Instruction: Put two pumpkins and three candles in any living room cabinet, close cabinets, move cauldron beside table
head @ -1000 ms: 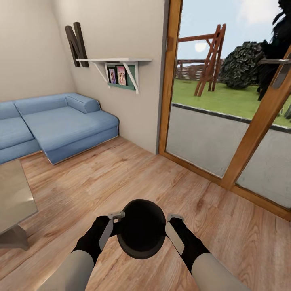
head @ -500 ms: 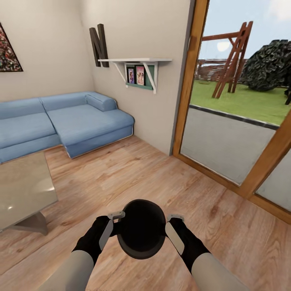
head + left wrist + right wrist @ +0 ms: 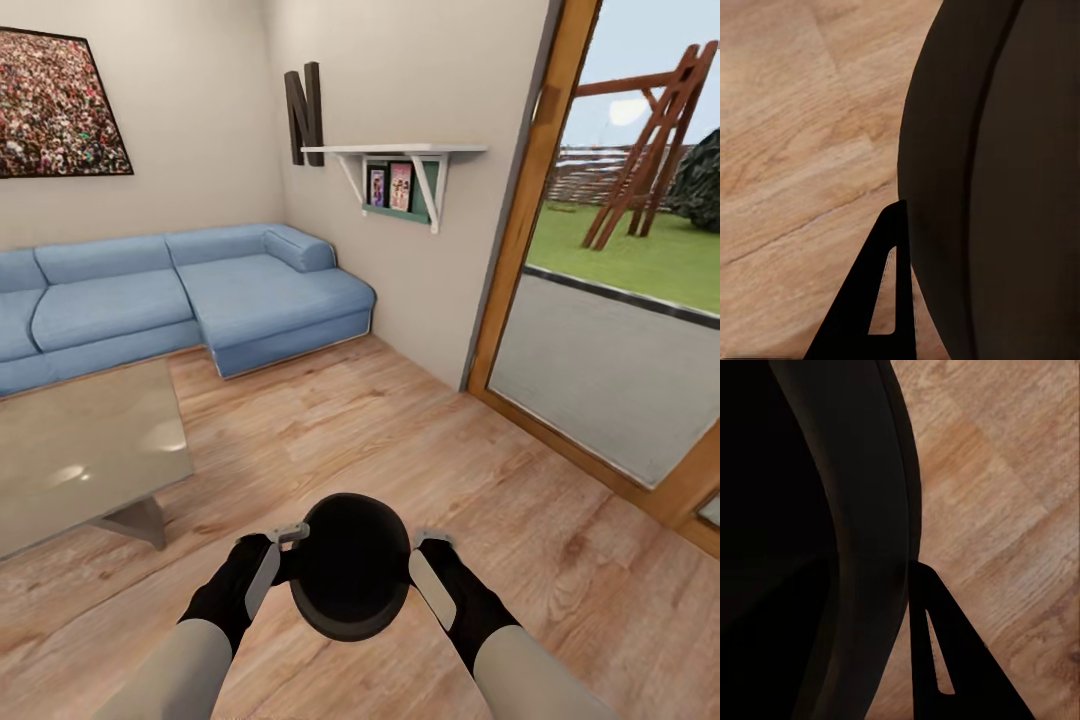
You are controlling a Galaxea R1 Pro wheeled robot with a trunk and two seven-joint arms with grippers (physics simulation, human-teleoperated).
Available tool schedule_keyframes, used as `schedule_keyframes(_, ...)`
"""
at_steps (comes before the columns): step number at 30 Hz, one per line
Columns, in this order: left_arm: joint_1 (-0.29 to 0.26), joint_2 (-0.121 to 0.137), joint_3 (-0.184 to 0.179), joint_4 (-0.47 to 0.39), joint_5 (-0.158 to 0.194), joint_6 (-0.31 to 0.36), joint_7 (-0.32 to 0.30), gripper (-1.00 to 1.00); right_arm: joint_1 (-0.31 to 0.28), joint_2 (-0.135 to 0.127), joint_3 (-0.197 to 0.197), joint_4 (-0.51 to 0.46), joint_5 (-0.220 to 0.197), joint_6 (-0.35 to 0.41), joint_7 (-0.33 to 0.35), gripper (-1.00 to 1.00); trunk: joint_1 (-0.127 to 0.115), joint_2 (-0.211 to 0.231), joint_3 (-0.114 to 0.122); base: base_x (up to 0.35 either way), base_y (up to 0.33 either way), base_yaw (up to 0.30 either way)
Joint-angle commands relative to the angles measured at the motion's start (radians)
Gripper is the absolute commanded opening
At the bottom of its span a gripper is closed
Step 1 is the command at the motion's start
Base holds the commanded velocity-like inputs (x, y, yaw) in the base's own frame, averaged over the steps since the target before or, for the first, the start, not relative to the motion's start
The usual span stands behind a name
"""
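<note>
Cauldron in transit toward the living-room table.
View is swinging left: sofa and table surface are coming further into frame; cauldron is hanging between left gripper and right gripper, each pressing one side, over floor, well apart from table.

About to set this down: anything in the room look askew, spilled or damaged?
Nothing stands out. The cauldron sits level between the left gripper and right gripper, above bare floor; the table and sofa look undisturbed.

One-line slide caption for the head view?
Both grippers carry a black cauldron above wood floor, coffee table ahead-left.
</note>
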Motion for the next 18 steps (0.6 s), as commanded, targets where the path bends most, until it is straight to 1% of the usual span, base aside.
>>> schedule_keyframes(1, -0.001, 0.0, 0.001, 0.001, 0.004, 0.0, 0.0, -1.0, 0.0, 0.0, 0.01, 0.0, -0.009, -0.005, -0.001, -1.0, 0.0, 0.0, 0.0, 0.0, 0.0, 0.287)
schedule_keyframes(18, -0.001, 0.0, 0.001, 0.001, 0.004, 0.0, 0.0, -1.0, 0.0, 0.0, 0.01, 0.0, -0.009, -0.005, -0.001, -1.0, 0.0, 0.0, 0.0, 0.0, 0.0, 0.287)
